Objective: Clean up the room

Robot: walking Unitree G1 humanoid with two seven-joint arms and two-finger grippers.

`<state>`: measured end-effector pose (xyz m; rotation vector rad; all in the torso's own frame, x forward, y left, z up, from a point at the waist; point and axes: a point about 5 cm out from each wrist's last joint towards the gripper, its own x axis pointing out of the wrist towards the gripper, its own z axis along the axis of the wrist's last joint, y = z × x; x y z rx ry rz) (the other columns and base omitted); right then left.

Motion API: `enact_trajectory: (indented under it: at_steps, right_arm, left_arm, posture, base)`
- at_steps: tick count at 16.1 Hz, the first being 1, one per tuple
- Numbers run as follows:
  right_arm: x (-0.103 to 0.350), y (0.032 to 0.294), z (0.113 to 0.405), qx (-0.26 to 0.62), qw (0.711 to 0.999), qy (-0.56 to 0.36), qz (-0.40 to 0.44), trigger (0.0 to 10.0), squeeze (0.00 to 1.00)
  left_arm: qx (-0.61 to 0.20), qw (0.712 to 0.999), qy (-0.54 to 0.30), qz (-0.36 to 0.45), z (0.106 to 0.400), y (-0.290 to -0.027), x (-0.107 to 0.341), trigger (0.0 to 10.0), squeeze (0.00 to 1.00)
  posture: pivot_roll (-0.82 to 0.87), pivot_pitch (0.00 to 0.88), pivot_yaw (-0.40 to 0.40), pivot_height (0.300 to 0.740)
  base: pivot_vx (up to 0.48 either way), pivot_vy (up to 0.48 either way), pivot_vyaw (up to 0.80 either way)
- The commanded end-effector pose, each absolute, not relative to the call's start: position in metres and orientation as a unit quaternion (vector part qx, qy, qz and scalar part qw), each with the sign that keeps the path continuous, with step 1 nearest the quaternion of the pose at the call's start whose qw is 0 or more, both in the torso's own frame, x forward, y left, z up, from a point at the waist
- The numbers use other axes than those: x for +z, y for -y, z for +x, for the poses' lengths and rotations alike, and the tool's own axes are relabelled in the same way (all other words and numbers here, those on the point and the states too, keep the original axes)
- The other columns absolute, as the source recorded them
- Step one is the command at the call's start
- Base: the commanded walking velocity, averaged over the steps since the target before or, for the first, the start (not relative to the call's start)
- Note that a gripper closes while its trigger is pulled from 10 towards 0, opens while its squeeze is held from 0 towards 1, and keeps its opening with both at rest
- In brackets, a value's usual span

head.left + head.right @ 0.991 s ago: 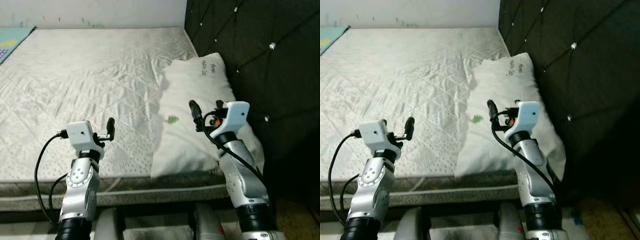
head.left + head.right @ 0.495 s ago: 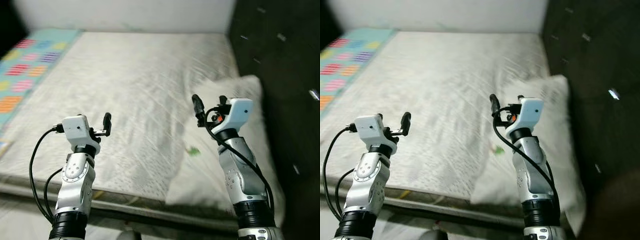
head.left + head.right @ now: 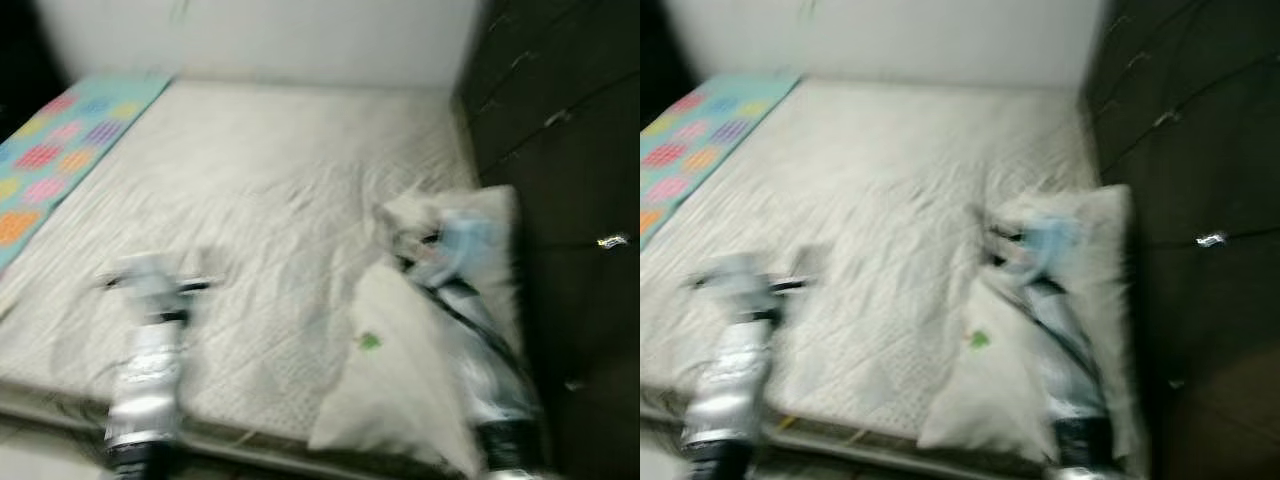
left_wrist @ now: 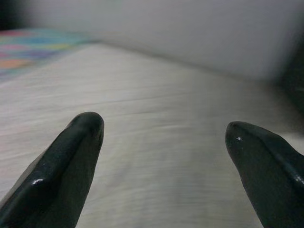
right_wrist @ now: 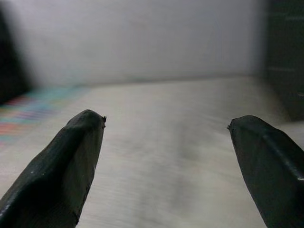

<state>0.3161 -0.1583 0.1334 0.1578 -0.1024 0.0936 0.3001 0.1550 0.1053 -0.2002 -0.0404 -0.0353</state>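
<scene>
White bedding is lying bare while both tools, left tool (image 4: 161, 142) and right tool (image 5: 166, 142), are hovering wide and empty, the pillow (image 3: 400, 400) at four o'clock awaiting tidying.

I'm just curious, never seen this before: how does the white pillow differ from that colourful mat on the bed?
The pillow is white with one small green mark and some black writing; the mat is turquoise with bright coloured patches. The pillow is puffy and lies by the dark headboard, on the robot's right; the mat lies flat at the far left. Both rest on the bed.
</scene>
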Motion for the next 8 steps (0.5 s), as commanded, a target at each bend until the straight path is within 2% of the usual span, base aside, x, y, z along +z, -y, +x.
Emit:
enact_trajectory:
  at_steps: [1,5,8]
  right_arm:
    - [0.136,0.140,0.317,0.068,0.993,0.050,0.088,10.0,0.00]
    - [0.126,0.142,0.306,0.044,0.995,0.028,0.082,10.0,0.00]
    - [0.125,0.140,0.303,0.061,0.996,0.020,0.069,10.0,0.00]
  left_arm:
    - [-0.004,0.997,0.012,-0.072,0.293,-0.171,0.102,10.0,0.00]
    - [0.001,0.996,0.000,-0.084,0.280,-0.171,0.098,10.0,0.00]
    - [0.021,0.995,-0.008,-0.092,0.270,-0.175,0.095,10.0,0.00]
  posture:
    - [-0.07,0.000,0.045,0.740]
    - [-0.06,0.000,0.019,0.740]
    - [-0.06,0.017,-0.015,0.740]
  base:
    - [0.000,0.000,0.00]
    - [0.000,0.000,0.00]
    - [0.000,0.000,0.00]
